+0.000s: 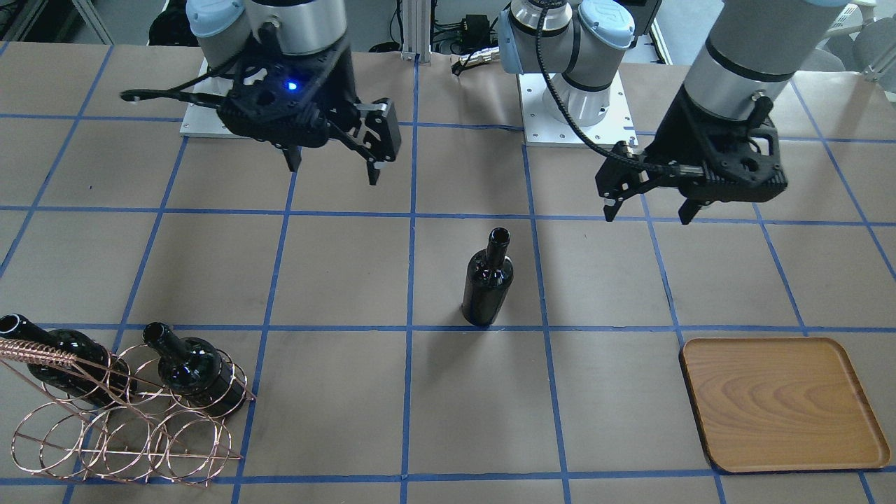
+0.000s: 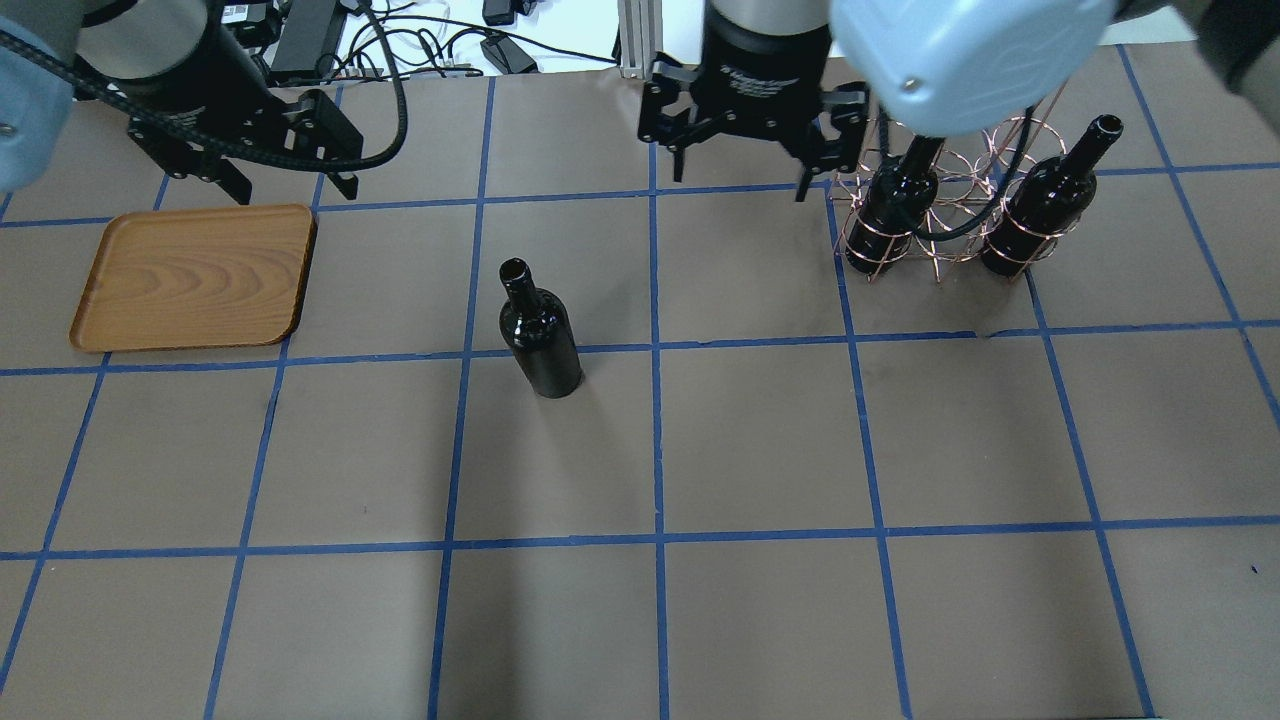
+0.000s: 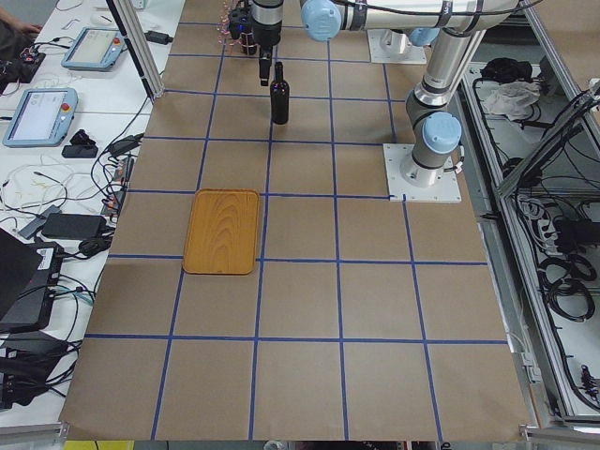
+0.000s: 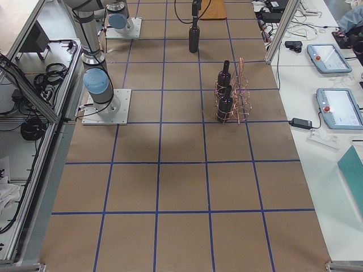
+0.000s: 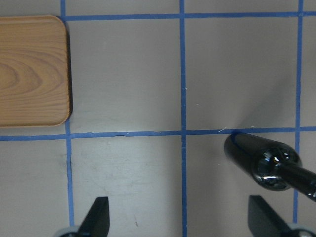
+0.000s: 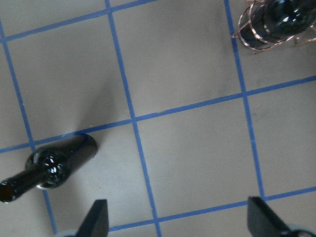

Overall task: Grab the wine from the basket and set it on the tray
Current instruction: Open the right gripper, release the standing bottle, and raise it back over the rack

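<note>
One wine bottle (image 1: pixel 486 280) stands upright on the table's middle, free of both grippers; it also shows in the overhead view (image 2: pixel 540 335). Two more bottles (image 2: pixel 895 215) (image 2: pixel 1040 210) sit in the copper wire basket (image 2: pixel 940 240), which also shows in the front view (image 1: pixel 140 448). The wooden tray (image 1: pixel 780 402) lies bare, as the overhead view (image 2: pixel 195 275) also shows. My left gripper (image 2: pixel 295 192) hangs open and empty near the tray's corner. My right gripper (image 2: pixel 741 183) hangs open and empty between the standing bottle and the basket.
Blue tape lines grid the brown table cover. The two arm bases (image 1: pixel 577 105) stand on metal plates at the robot's side. Cables (image 2: pixel 420 40) lie past the table's far edge. Tablets (image 4: pixel 334 107) lie on side benches.
</note>
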Motion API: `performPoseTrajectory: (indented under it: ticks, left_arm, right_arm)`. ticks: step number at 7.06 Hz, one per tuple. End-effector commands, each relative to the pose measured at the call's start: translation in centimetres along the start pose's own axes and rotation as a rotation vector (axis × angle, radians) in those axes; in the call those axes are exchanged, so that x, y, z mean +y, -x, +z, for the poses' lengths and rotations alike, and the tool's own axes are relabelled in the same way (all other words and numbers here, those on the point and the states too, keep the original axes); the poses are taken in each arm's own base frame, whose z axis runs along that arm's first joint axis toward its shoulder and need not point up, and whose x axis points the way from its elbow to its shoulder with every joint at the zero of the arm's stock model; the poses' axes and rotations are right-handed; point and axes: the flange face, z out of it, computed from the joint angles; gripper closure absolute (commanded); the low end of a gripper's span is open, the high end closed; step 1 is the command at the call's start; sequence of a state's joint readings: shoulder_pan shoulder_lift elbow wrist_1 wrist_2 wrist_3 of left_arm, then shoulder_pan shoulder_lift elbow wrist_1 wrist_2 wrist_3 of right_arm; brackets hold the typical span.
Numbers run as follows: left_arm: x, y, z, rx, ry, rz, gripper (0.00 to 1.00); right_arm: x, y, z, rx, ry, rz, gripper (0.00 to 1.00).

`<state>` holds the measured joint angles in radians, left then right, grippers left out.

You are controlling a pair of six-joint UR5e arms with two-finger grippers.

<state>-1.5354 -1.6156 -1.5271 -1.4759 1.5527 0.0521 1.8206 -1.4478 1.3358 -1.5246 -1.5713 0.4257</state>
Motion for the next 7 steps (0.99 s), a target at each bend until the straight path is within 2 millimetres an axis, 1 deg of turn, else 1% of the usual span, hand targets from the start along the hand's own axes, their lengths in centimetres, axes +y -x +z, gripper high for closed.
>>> performPoseTrajectory:
  ticks: [1, 2, 3, 4, 5, 6, 7]
  left_arm:
    - [1.5, -8.0, 0.9, 0.015, -0.004, 0.001, 0.0]
    - [1.5, -10.1, 1.7, 0.021, -0.017, 0.016, 0.0]
    - [1.4, -11.5, 3.2, 0.024, -0.01, 0.037, 0.0]
    - [1.9, -12.9, 5.5, 0.022, 0.011, 0.063, 0.0]
    - [1.6, -13.4, 8.1, 0.027, -0.004, 0.071, 0.0]
    - [2.1, -13.4, 10.0, 0.022, 0.019, 0.08, 0.0]
    - [2.0, -13.3, 10.7, 0.019, 0.033, 0.083, 0.03]
  right_arm:
    - [-0.5, -6.2, -1.1, 0.041, 0.011, -0.145, 0.0]
    - [0.2, -7.8, -1.2, 0.038, 0.001, -0.18, 0.0]
    - [1.0, -8.2, -2.4, 0.034, -0.022, -0.229, 0.0]
    - [1.2, -8.1, -2.5, 0.032, -0.025, -0.263, 0.0]
    - [1.3, -8.1, -2.5, 0.033, -0.022, -0.268, 0.0]
    - [1.2, -8.0, -2.4, 0.028, -0.025, -0.265, 0.0]
    - [0.7, -7.9, -2.8, 0.023, -0.065, -0.266, 0.0]
